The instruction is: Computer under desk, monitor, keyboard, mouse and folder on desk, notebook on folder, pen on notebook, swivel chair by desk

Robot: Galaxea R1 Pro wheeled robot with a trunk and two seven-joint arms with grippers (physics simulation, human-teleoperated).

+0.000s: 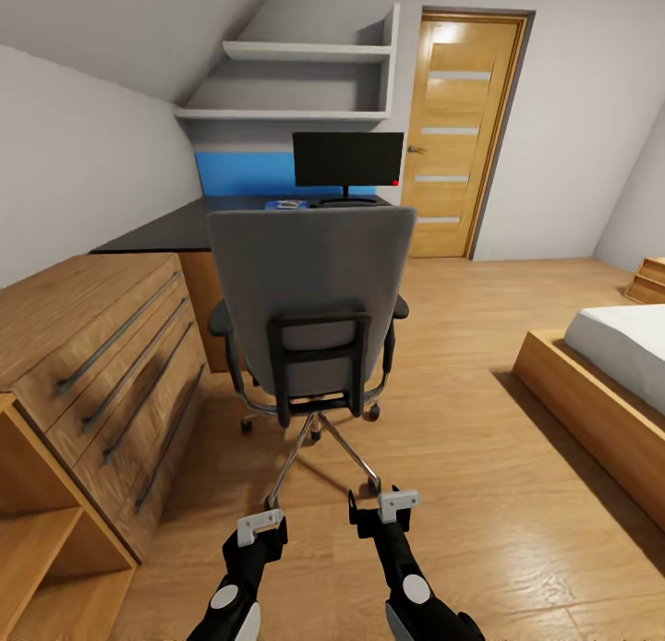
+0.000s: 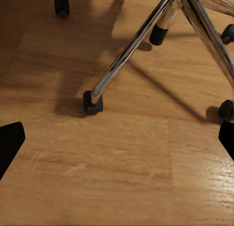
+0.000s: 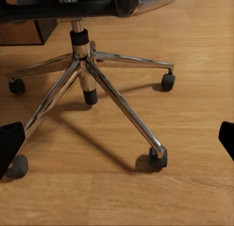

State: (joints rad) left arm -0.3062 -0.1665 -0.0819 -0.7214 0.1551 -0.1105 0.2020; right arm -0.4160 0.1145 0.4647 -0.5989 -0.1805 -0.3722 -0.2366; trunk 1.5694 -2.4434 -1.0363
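You are facing the back of the swivel chair (image 1: 309, 299), which stands between you and the desk (image 1: 175, 225). Its tall grey back hides the seat, so you cannot tell what lies on it. The monitor (image 1: 348, 159) stands on the far part of the desk, and its stand is partly cut off by the chair. Just left of the stand lies something small and blue (image 1: 284, 204), too tiny to make out. Your left gripper (image 1: 261, 528) and right gripper (image 1: 383, 507) hang low over the wooden floor (image 1: 480, 493), near the chair's shiny legs. Both are spread wide and hold nothing. A wooden dresser (image 1: 102, 345) stands on your left and a bed (image 1: 614, 364) on your right, both cut off.
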